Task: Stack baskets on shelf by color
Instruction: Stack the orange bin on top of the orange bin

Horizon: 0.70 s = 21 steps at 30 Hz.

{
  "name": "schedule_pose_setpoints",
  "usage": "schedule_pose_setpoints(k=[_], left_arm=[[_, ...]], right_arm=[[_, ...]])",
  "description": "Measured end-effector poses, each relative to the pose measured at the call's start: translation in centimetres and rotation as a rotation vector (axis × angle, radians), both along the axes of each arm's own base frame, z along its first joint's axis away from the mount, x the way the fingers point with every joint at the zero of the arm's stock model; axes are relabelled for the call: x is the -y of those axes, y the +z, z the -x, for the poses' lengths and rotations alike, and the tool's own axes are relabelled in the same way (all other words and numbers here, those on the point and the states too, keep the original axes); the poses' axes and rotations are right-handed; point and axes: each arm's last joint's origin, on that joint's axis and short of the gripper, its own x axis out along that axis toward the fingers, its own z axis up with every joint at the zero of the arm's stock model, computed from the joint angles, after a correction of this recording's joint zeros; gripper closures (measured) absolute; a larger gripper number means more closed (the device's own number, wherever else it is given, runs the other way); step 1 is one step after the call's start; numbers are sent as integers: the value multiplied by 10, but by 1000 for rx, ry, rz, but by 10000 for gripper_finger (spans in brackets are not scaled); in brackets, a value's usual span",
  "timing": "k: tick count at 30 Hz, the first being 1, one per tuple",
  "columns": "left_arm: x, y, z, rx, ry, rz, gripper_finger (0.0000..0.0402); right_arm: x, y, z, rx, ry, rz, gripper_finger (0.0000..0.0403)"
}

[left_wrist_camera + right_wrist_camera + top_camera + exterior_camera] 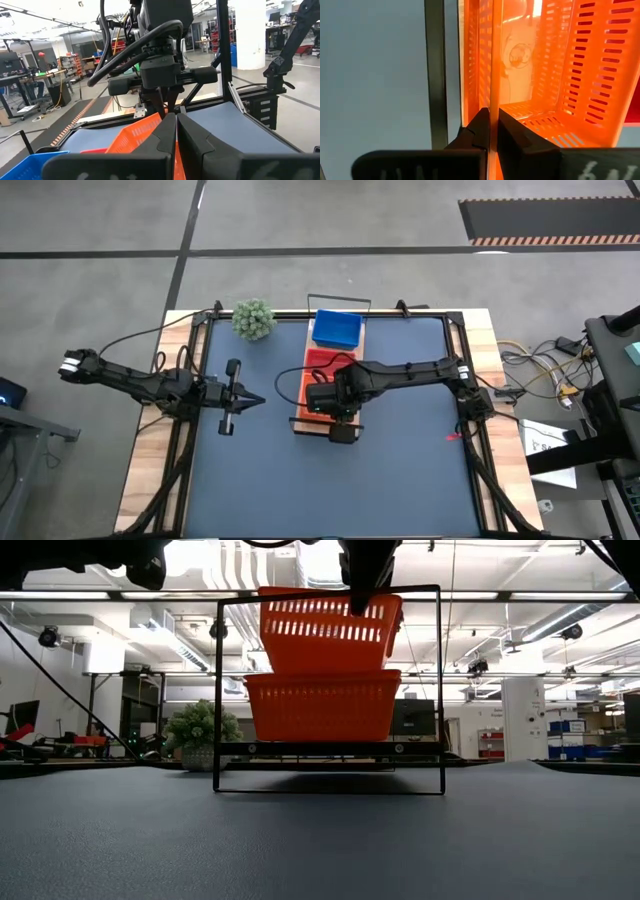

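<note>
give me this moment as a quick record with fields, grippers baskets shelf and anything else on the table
right gripper: shut on the rim of the upper orange basket, over the shelf
upper orange basket: tilted, partly nested in the lower orange basket
left gripper: shut, empty, hovering over the mat left of the shelf
blue basket: on the shelf's far end
red basket: on the shelf between blue and orange
plant ball: far left corner of the mat

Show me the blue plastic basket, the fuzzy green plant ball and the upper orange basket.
Blue plastic basket [336,328], high view, its floor.
Fuzzy green plant ball [254,318], high view, its middle.
Upper orange perforated basket [318,637], low view, its front wall.
</note>
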Motion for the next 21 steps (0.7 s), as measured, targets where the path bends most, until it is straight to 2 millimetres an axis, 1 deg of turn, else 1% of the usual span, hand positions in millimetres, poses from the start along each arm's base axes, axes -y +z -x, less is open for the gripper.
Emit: schedule_pose_setpoints(k=[15,18,21], left_arm=[[0,0,0,0,0,0,402],[0,0,0,0,0,0,402],[0,0,0,0,0,0,402]], right_arm=[[0,1,-3,29,10,2,316],[0,1,-3,31,38,8,311],[0,1,-4,42,59,11,322]])
